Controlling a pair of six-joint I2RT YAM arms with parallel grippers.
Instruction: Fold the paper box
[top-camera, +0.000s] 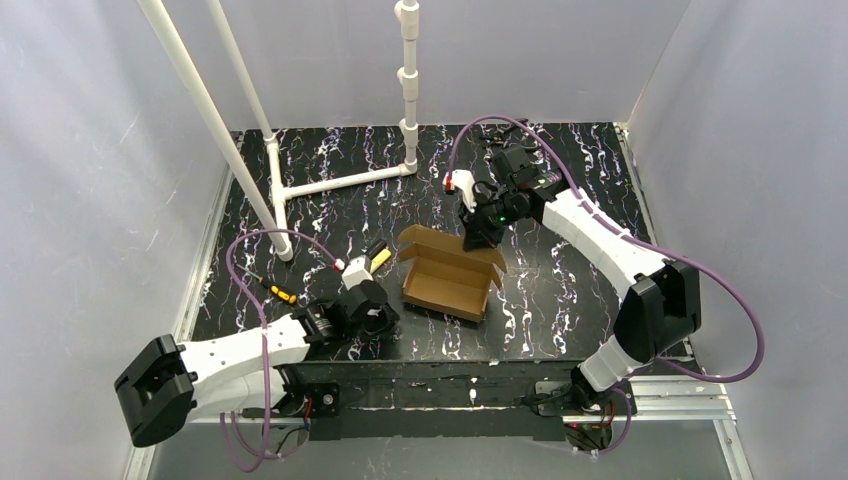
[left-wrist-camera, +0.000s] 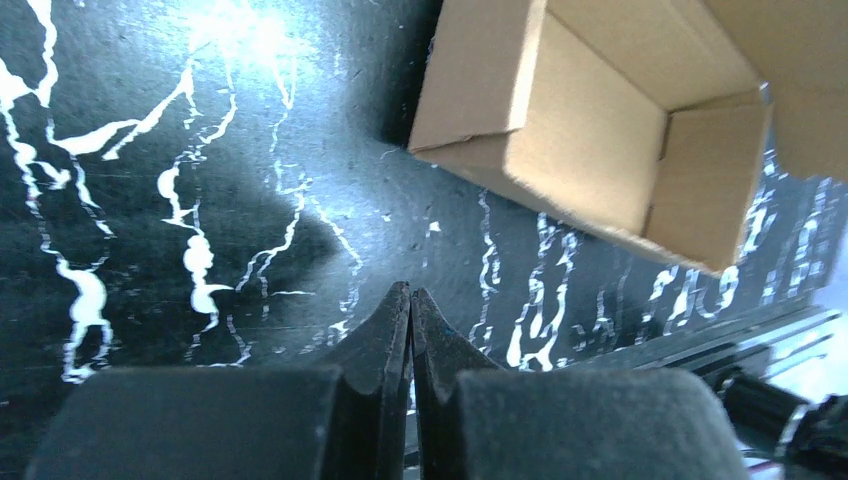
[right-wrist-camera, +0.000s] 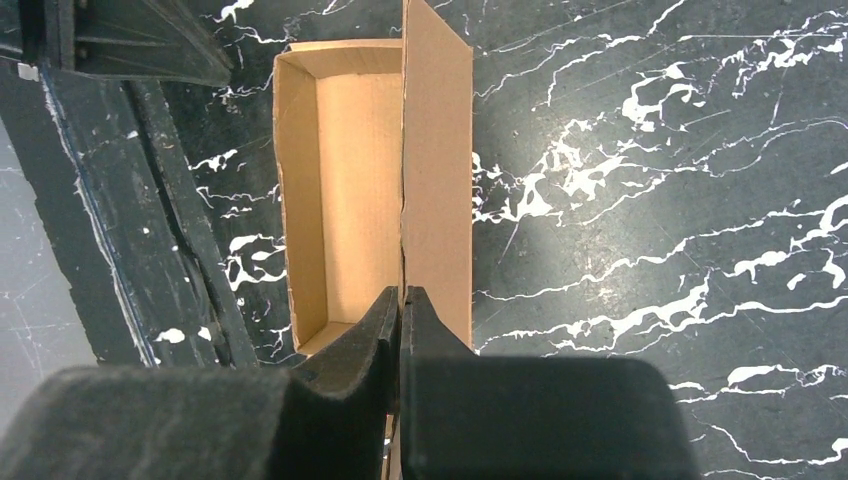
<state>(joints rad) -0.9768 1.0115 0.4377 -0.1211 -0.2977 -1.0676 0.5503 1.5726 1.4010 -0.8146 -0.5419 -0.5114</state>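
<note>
Over on the worktop (top-camera: 560, 300), box (top-camera: 445, 285) walls are up, lid still open — right fingers (right-wrist-camera: 370, 330) pinch its flap (right-wrist-camera: 437, 150), left fingers (left-wrist-camera: 385, 340) closed, empty.

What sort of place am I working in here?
Most likely a lab test cell, not a home or shop: plain white walls enclose a black marbled table, a white pipe frame stands on it, and two robot arms are bolted at its near edge.

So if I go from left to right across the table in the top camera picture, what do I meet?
screwdriver → left gripper → paper box → right arm. The right gripper overlaps the box, so it is left out.
</note>
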